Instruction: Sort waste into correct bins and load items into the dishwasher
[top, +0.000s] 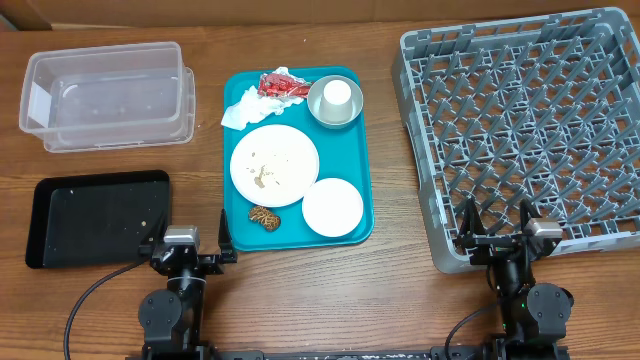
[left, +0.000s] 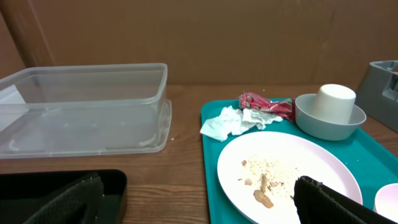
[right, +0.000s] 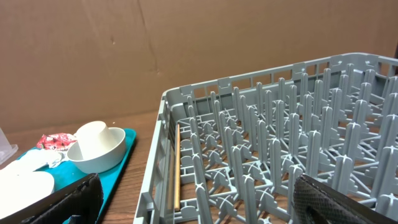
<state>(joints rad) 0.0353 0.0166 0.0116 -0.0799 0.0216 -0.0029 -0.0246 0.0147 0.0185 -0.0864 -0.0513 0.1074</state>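
Waste and dishes together on the teal tray (top: 348, 150); both pairs of fingers spread wide, gripping nothing.
Far left: clear tub (top: 108, 95) behind black tray (top: 100, 217), long axes left to right, left gripper (top: 190, 242) at the tray's near right corner. Centre: napkin (top: 243, 108), red wrapper (top: 283, 85) lying left to right, cup (top: 339, 94) mouth-down in bowl (top: 320, 106), large plate (top: 290, 150) with crumbs (top: 265, 178), brown food piece (top: 265, 216), small plate (top: 332, 207). Right: dish rack (top: 520, 130), right gripper (top: 497, 228) at its near edge.
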